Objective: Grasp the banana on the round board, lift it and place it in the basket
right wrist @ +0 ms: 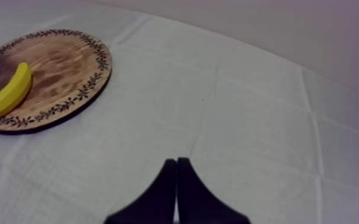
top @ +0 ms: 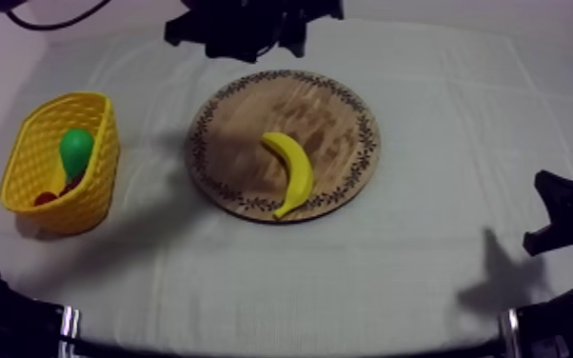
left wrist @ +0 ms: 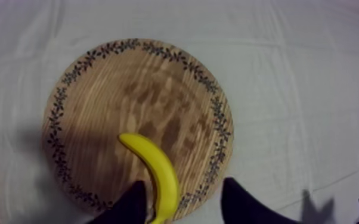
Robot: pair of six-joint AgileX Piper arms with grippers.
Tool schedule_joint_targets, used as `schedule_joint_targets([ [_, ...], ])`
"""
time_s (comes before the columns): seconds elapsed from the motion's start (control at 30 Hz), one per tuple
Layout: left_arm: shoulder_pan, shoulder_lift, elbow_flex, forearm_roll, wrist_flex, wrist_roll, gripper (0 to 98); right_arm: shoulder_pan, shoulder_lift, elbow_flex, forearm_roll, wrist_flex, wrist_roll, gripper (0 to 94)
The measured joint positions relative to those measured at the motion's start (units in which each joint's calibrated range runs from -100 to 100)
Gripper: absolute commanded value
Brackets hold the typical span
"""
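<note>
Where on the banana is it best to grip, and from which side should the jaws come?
Grip the banana at its thick middle, coming straight down from above. It lies flat on the board, so nothing can reach under it. Set the jaws across the curve, one on the inner edge, one on the outer; the ends taper and would probably slip.

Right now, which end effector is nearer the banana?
Left. The left end effector hangs open high up by the board's edge, not yet around the banana. The right end effector sits shut over bare cloth, well off the board.
</note>
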Motion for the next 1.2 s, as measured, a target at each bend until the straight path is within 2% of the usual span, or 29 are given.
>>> schedule_joint_targets([
  [0.67, -0.4, 0.6, 1.6, 0.75, 3.6, 0.3, 84.3, 0.0, 0.0, 0.0, 0.0, 0.0, 0.0, 0.3],
  [0.9, -0.5, 2.1, 2.6, 2.1, 4.4, 0.0, 83.9, 0.0, 0.0, 0.0, 0.0, 0.0, 0.0, 0.3],
  [1.2, -0.6, 7.2, 4.3, 5.08, 5.5, -0.3, 83.7, 0.0, 0.0, 0.0, 0.0, 0.0, 0.0, 0.3],
])
